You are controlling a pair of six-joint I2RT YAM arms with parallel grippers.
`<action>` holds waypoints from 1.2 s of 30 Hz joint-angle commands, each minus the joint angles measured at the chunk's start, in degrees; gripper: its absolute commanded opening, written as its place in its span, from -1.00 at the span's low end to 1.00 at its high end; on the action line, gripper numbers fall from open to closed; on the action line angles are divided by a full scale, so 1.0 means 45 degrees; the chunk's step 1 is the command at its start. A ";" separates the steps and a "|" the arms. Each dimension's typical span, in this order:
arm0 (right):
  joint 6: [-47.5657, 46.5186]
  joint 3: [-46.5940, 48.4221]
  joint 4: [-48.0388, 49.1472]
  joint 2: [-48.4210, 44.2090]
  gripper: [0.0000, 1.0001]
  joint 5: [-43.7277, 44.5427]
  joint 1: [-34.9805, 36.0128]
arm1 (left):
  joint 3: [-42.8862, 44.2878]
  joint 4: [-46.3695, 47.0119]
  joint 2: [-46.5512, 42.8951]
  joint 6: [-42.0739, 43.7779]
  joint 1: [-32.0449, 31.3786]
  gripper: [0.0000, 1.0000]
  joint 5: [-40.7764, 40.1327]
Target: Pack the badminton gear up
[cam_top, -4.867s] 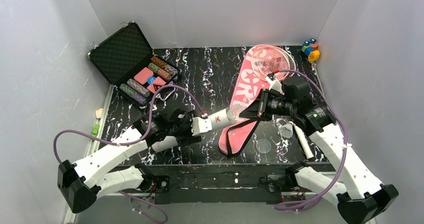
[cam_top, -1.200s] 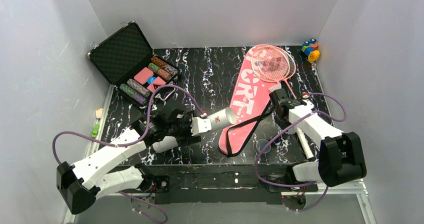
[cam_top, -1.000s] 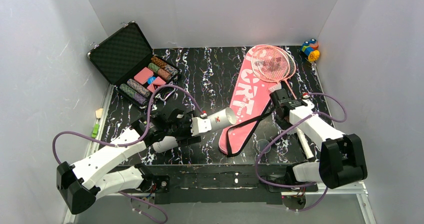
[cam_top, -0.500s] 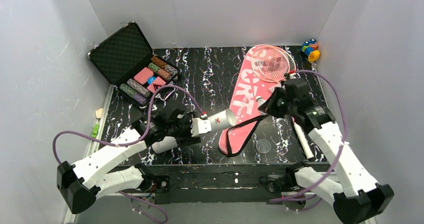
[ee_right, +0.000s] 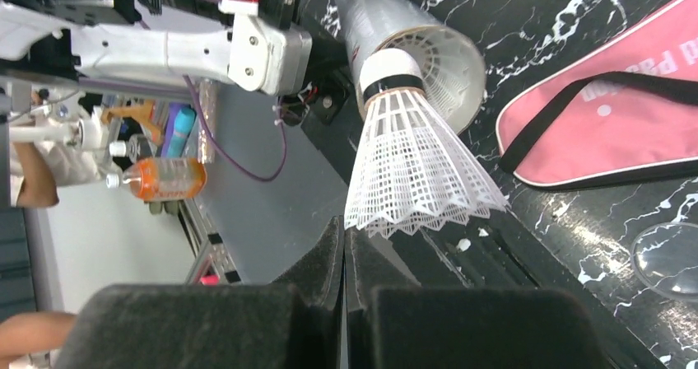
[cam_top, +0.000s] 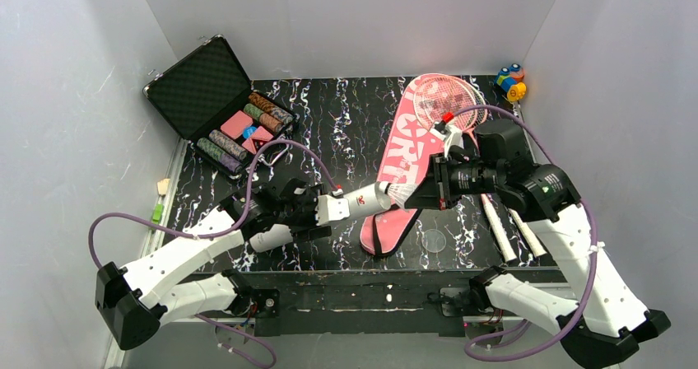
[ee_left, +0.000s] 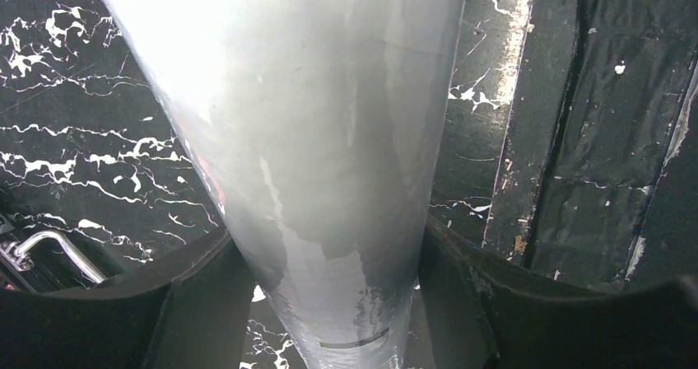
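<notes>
Black marbled table (cam_top: 346, 126), white mesh-skirted shuttlecock (ee_right: 416, 167)

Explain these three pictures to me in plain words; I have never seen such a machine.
This is a robot with two arms bolted to a black marbled table. One picture looks down from above. The other two come from a small camera on each wrist, so each shows its own claw up close. The left claw grips a long white tube. The right claw pinches a white shuttlecock by its skirt edge, cork end at the tube's open mouth. On the table lie a pink cover with the heads of two pink rackets over its far end, an open case of poker chips, and a small coloured toy.
</notes>
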 commanded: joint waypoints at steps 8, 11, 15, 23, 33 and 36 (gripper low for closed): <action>-0.1643 0.0823 -0.2318 0.0471 -0.97 -0.0044 0.0516 | 0.0390 0.0082 -0.0136 0.0167 -0.0048 -0.01 0.0366; -0.1779 0.0888 -0.2394 0.0599 -0.97 -0.0113 0.0546 | 0.0376 0.0034 -0.0160 0.0205 -0.0054 -0.02 0.0483; -0.1977 0.1263 -0.2323 0.1155 -0.97 -0.0404 0.0584 | 0.0385 -0.0167 -0.0228 0.0460 -0.0164 -0.02 0.0632; -0.2219 0.2040 -0.2197 0.2786 -0.78 -0.0695 0.1711 | 0.0540 -0.0339 -0.0239 0.0810 -0.0304 -0.01 0.0538; -0.1992 0.1722 -0.1566 0.3189 0.04 0.0106 0.2207 | 0.0241 -0.0372 -0.0437 0.0847 -0.0369 -0.01 0.0568; -0.1781 0.1842 -0.1251 0.3174 0.18 0.0072 0.2207 | 0.0223 -0.0363 -0.0426 0.0866 -0.0375 -0.01 0.0553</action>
